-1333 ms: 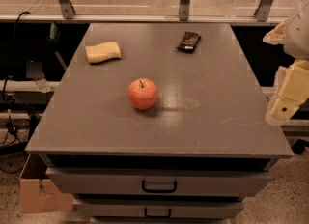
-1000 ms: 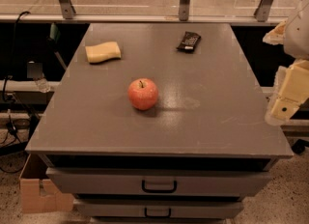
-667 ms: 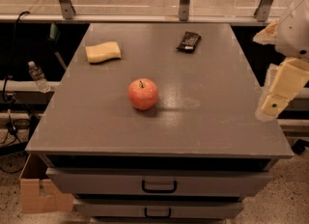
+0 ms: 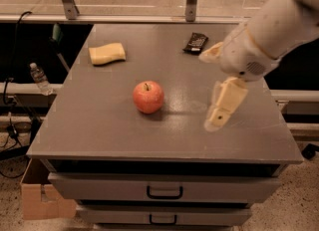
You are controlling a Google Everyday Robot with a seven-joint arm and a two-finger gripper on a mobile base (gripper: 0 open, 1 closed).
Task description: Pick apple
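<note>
Now the gripper (image 4: 223,106) hangs over the right half of the desk (image 4: 99,130), its cream tip pointing down and left, well above the grey top. The jaws are wide apart; no object is seen held. Change noted: a second ago the gripper sat off the desk's right edge. It has since swung inward, and the white arm (image 4: 269,31) now crosses the back right corner. The apple (image 4: 148,97) has not moved: stem up, near the middle of the desk, left of the gripper with bare surface between them, not touching. Further out, the pale yellow block (image 4: 106,54) lies at the back left and a dark flat object (image 4: 195,42) at the back, just beside the arm; both unmoved. Judgement: the approach is under way and the grasp has not begun. The remaining travel is leftward and down onto the apple.
</note>
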